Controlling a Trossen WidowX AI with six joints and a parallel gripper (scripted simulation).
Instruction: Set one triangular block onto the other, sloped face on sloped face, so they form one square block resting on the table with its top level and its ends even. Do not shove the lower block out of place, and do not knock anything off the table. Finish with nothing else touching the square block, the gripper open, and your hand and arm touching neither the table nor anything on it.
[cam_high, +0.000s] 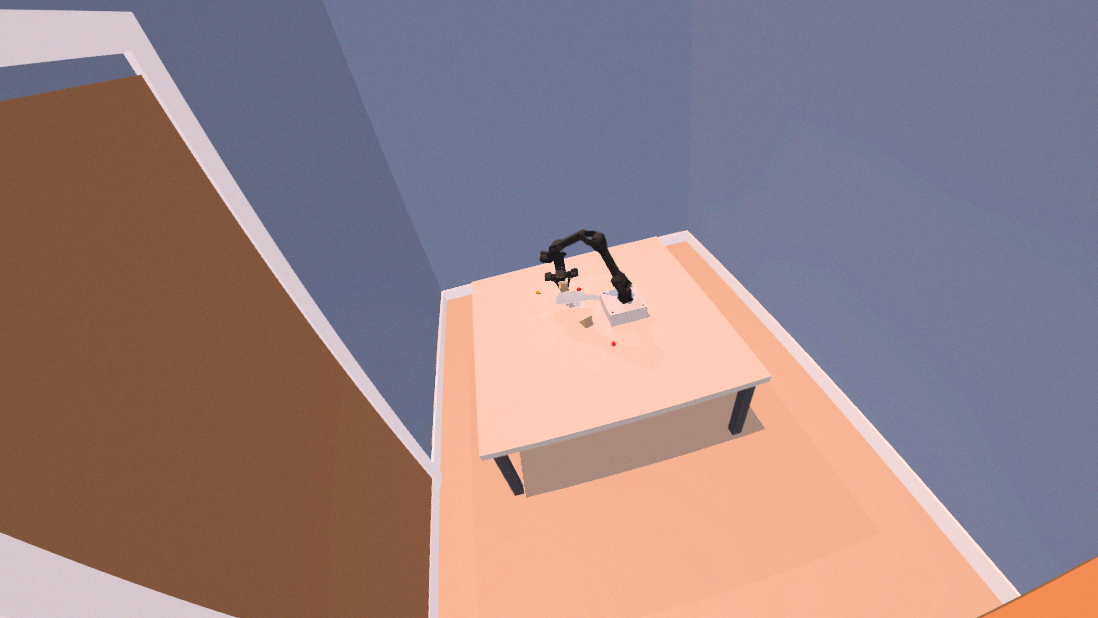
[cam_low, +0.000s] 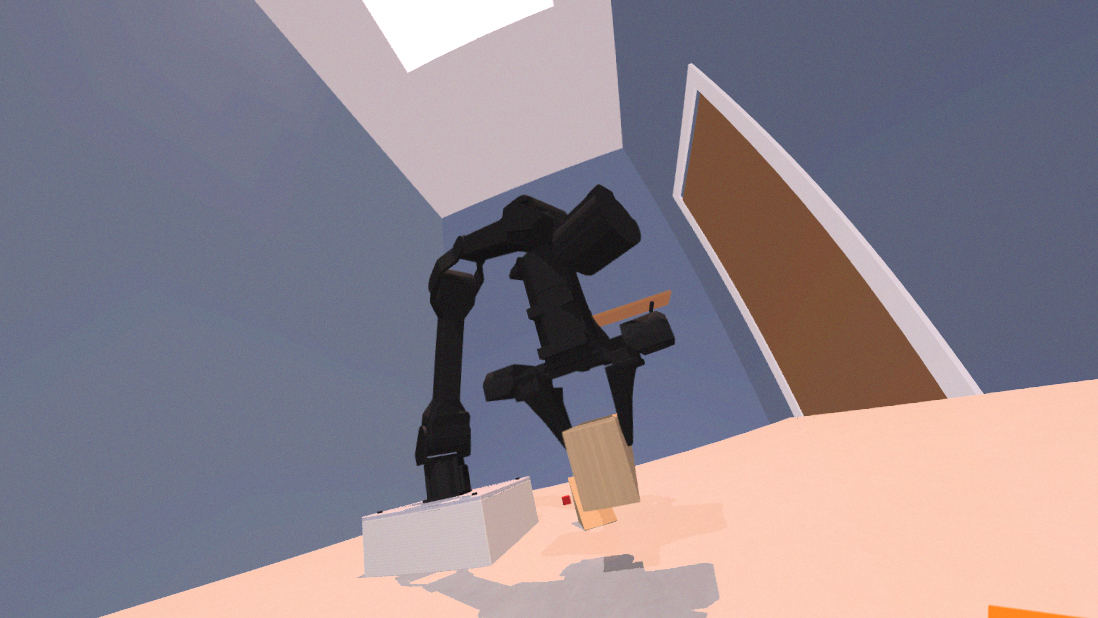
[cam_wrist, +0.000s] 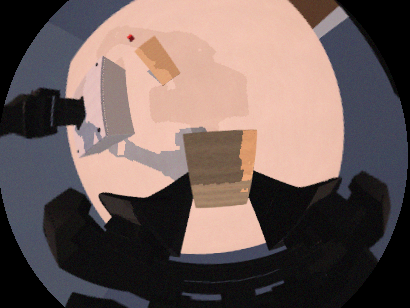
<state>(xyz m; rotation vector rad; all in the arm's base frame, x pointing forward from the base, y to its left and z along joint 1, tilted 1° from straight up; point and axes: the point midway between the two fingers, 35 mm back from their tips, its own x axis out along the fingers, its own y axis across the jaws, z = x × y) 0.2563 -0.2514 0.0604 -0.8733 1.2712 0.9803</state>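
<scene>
My gripper (cam_high: 563, 280) (cam_low: 595, 439) (cam_wrist: 218, 171) is shut on a tan wooden triangular block (cam_high: 566, 287) (cam_low: 600, 460) (cam_wrist: 216, 167) and holds it in the air above the table (cam_high: 614, 399) (cam_low: 883, 499) (cam_wrist: 280, 69). The second triangular block (cam_high: 587, 321) (cam_low: 597, 518) (cam_wrist: 157, 60) rests on the table, apart from the held one. In the exterior view it is mostly hidden behind the held block. In the wrist view it lies up and to the left of the fingers, near the arm's base.
The arm's white base (cam_high: 626, 310) (cam_low: 437, 529) (cam_wrist: 115, 105) stands beside the resting block. A small red cube (cam_low: 566, 499) (cam_wrist: 131, 37) lies near that block. Another red cube (cam_high: 613, 343) and a small orange piece (cam_high: 537, 292) lie on the table.
</scene>
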